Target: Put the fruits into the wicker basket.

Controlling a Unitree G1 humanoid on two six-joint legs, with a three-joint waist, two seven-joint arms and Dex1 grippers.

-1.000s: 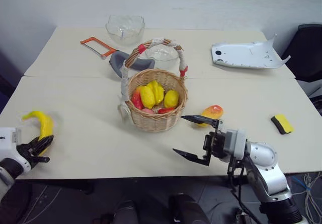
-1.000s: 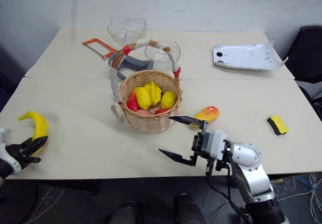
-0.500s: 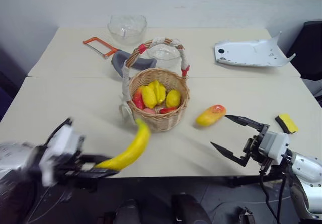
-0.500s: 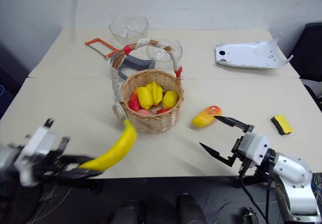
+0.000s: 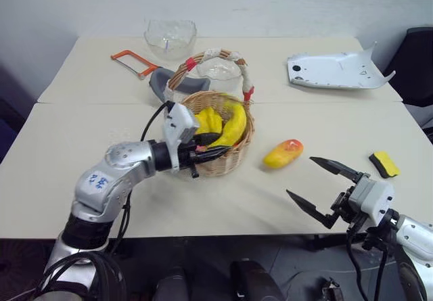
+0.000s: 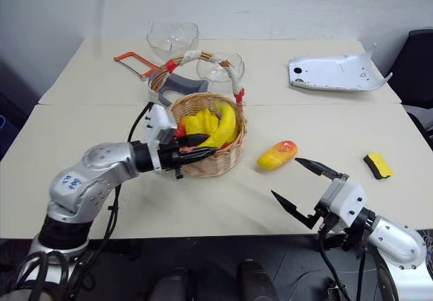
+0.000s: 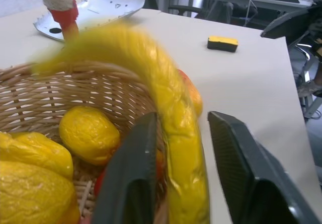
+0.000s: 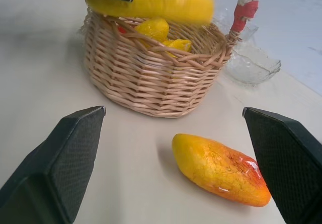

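- Within the last second the left gripper (image 5: 206, 147) had carried the banana (image 5: 233, 124) from the near left edge of the table (image 5: 101, 152) across to the wicker basket (image 5: 230, 157), and its black fingers now reached over the basket's near rim.
- In the left wrist view the banana lay between the two fingers (image 7: 132, 173) with gaps on both sides, so the jaws looked parted around it rather than clamped; I judged it freshly let go, or about to be, though contact low down could not be ruled out.
- The banana now curved over the small yellow and red toy fruits (image 6: 197, 122) inside the basket, its far end still in the air, pointing toward the back rim.
- That left one fruit outside: the mango (image 5: 283, 153) lay on the table just to the right of the basket, apart from its wall.
- The right gripper (image 5: 325, 187) had drawn back toward the near edge, right of the basket and nearer than the mango, jaws spread wide and holding nothing; it looked placed to take the mango next.
- The surface was a pale tabletop with a seam running behind the basket.
- Behind the basket stood two clear glass bowls (image 5: 169, 37), an orange-framed hacksaw (image 5: 132, 62) and a grey object (image 5: 162, 83); well right of it lay a white plastic cover (image 5: 335, 71) and a yellow-and-black sponge (image 5: 384, 164).
- A plain light wall (image 5: 270, 3) closed the room beyond, with a dark chair (image 5: 416, 64) at the far right.
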